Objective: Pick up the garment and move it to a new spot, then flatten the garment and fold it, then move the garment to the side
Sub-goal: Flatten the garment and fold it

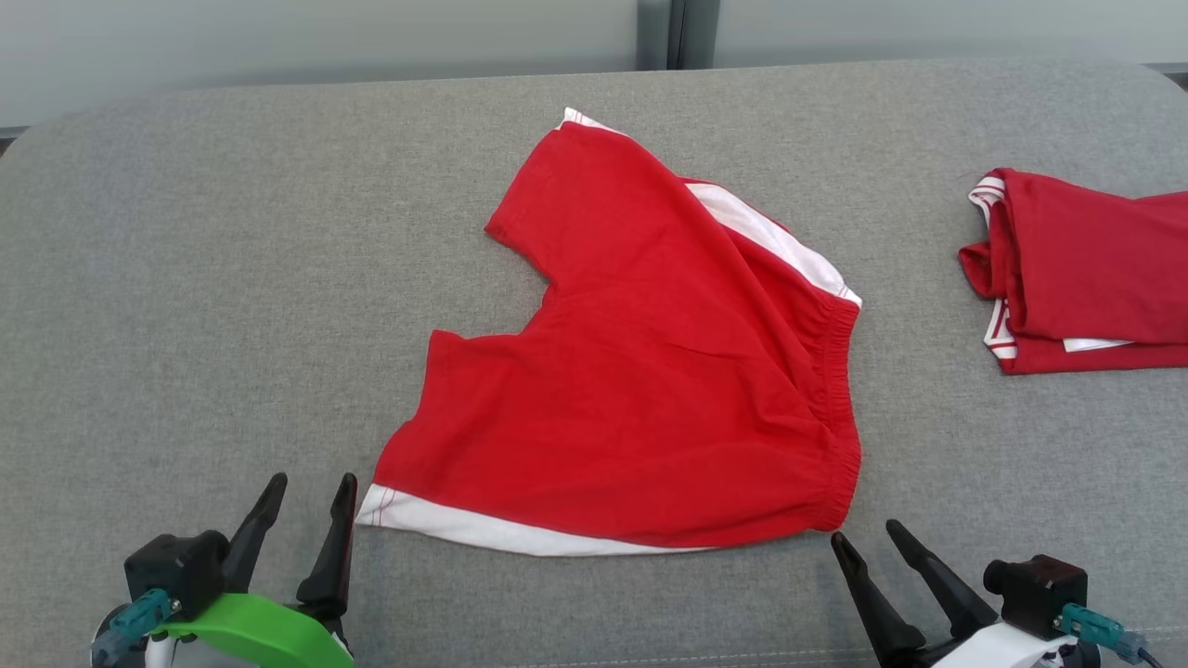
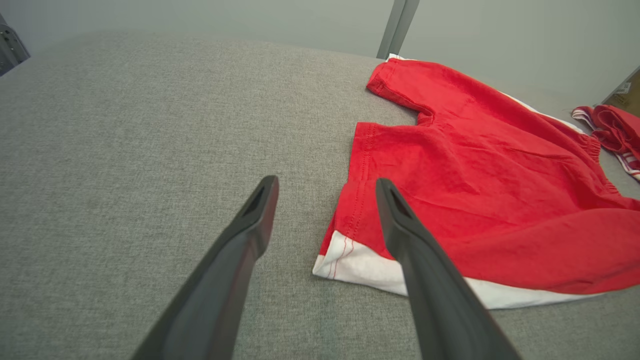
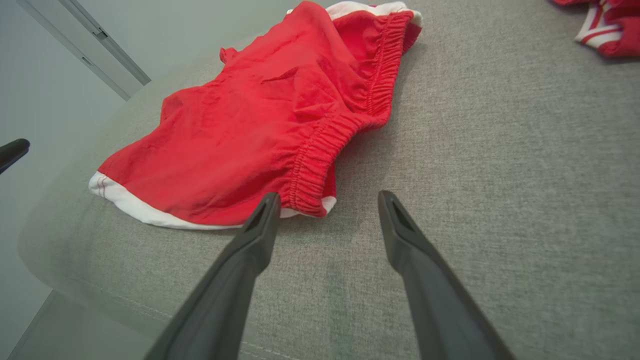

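Wide grey fabric surface (image 1: 186, 278). At its centre, spread mostly flat: red shorts (image 1: 650, 390) with white trim, waistband rightward. Far right, seemingly folded: second red garment (image 1: 1086, 269). Near edge: left gripper (image 1: 313, 480) and right gripper (image 1: 863, 531), fingers apart, empty, just beside the shorts' near corners.

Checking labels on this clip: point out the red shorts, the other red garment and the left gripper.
red shorts (image 1: 650, 390): head view, middle of the red front panel.
other red garment (image 1: 1086, 269): head view, its top red layer.
left gripper (image 1: 314, 482): head view, midway between its fingertips.
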Controlling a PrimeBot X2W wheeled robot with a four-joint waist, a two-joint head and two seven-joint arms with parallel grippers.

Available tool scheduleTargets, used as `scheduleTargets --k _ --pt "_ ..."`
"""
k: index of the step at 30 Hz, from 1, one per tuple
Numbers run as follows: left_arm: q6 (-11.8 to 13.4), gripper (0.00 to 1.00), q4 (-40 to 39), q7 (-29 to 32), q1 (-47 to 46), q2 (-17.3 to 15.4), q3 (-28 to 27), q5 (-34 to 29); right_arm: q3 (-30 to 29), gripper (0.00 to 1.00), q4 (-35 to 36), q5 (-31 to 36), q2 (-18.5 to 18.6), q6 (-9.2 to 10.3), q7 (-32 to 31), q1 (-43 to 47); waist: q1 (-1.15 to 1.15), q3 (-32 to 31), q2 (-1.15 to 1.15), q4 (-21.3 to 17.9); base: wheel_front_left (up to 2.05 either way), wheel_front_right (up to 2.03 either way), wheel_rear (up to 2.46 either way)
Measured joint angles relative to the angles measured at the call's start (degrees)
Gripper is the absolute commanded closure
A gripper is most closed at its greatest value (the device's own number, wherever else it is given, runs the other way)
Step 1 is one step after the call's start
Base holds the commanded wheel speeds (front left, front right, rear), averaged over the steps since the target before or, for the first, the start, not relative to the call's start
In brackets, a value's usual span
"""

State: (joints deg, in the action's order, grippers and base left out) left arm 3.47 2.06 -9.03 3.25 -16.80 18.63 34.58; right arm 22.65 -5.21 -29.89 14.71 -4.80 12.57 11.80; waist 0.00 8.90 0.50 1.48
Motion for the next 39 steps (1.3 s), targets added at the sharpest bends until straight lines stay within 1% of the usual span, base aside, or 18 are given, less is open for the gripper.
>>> scheduleTargets --k 7,9,11,14,19,26,28,29,30,31,32,34,35,36,37,38,39 --pt "-1.4 0.0 2.7 2.9 -1.6 -0.2 1.0 0.5 2.4 0.0 -2.9 2.4 0.3 -0.76 -0.1 -4.6 0.0 0.9 0.0 0.2 0.0 0.0 0.0" --pt "-1.5 0.0 3.5 3.7 -1.9 -0.3 1.4 0.5 3.8 0.0 -4.2 3.5 1.1 -1.21 -0.9 -5.7 0.0 1.0 0.0 0.2 0.0 0.0 0.0" --pt "-1.7 0.0 4.5 4.5 -2.1 -0.3 1.9 0.5 5.0 0.0 -5.4 4.4 1.7 -1.26 -1.4 -6.2 0.0 1.1 0.0 0.3 0.0 0.0 0.0" --pt "-2.0 0.0 5.0 4.7 -2.5 -0.3 1.9 0.5 6.0 0.0 -6.5 4.9 1.7 -1.74 -1.6 -7.1 0.0 1.2 0.0 0.5 0.0 0.0 0.0" --pt "-2.6 0.0 6.4 5.2 -4.1 -0.2 2.2 0.9 7.2 0.0 -8.3 5.2 1.7 -1.75 -1.8 -8.6 0.0 1.3 0.0 0.9 0.0 0.0 0.0" --pt "-4.3 0.0 9.4 8.3 -5.0 -0.2 4.3 1.2 8.5 0.0 -10.2 5.2 1.3 -1.78 -1.8 -10.7 0.0 1.4 0.0 1.1 0.0 0.0 0.0" --pt "-4.6 0.0 10.4 8.7 -5.8 -0.2 4.6 1.2 9.0 0.14 -10.8 5.2 1.3 -2.01 -1.8 -11.3 0.0 1.5 0.0 1.1 0.0 0.0 0.0" --pt "-4.8 0.0 10.6 9.0 -6.3 -0.2 4.8 1.2 9.2 0.32 -11.1 5.2 1.2 -2.02 -1.8 -11.5 0.0 1.5 0.0 1.1 0.0 0.0 0.0" --pt "-5.2 0.0 10.9 9.0 -6.8 -0.2 5.1 1.3 9.3 0.42 -11.4 5.2 1.2 -2.21 -1.8 -11.8 0.0 1.6 0.0 1.1 0.0 0.0 0.0" --pt "-5.5 0.0 11.1 9.0 -7.2 -0.1 5.3 1.4 9.5 0.54 -11.6 5.1 1.1 -2.25 -1.8 -12.0 0.0 1.6 0.0 1.0 0.0 0.0 0.0" --pt "-5.8 0.0 11.4 9.0 -7.6 0.0 5.4 1.5 9.7 0.62 -12.0 5.1 1.1 -2.25 -1.8 -12.2 0.0 1.7 0.0 1.0 0.0 0.0 0.0" --pt "-6.5 0.0 12.3 9.6 -8.3 0.3 5.6 2.0 9.9 0.87 -12.3 5.0 1.0 -2.25 -1.8 -12.8 0.0 1.8 0.0 0.9 0.0 0.0 0.0" --pt "-6.5 0.0 12.6 9.9 -8.4 0.5 5.8 2.2 10.1 0.95 -12.6 5.0 1.0 -2.25 -1.8 -13.0 0.0 1.8 0.0 0.8 0.0 0.0 0.0" --pt "-6.6 0.08 13.1 10.1 -8.5 0.8 5.9 2.5 10.3 0.99 -12.9 4.9 0.9 -2.25 -1.8 -13.3 0.0 1.8 0.0 0.8 0.0 0.0 0.0" --pt "-7.0 0.21 13.9 10.2 -8.5 1.1 6.0 2.7 10.6 1.0 -13.2 4.7 0.8 -2.26 -1.8 -13.6 0.0 1.8 0.0 0.7 0.0 0.0 0.0" --pt "-7.1 0.38 14.4 10.6 -8.5 1.3 6.1 3.1 10.9 1.0 -13.5 4.6 0.6 -2.26 -1.7 -13.8 0.0 1.7 0.0 0.6 0.0 0.0 0.0" --pt "-7.6 0.63 14.5 10.6 -8.5 1.3 6.2 3.5 10.9 1.0 -13.6 4.6 0.5 -2.26 -1.7 -13.8 0.0 1.6 0.0 0.5 0.0 0.0 0.0"
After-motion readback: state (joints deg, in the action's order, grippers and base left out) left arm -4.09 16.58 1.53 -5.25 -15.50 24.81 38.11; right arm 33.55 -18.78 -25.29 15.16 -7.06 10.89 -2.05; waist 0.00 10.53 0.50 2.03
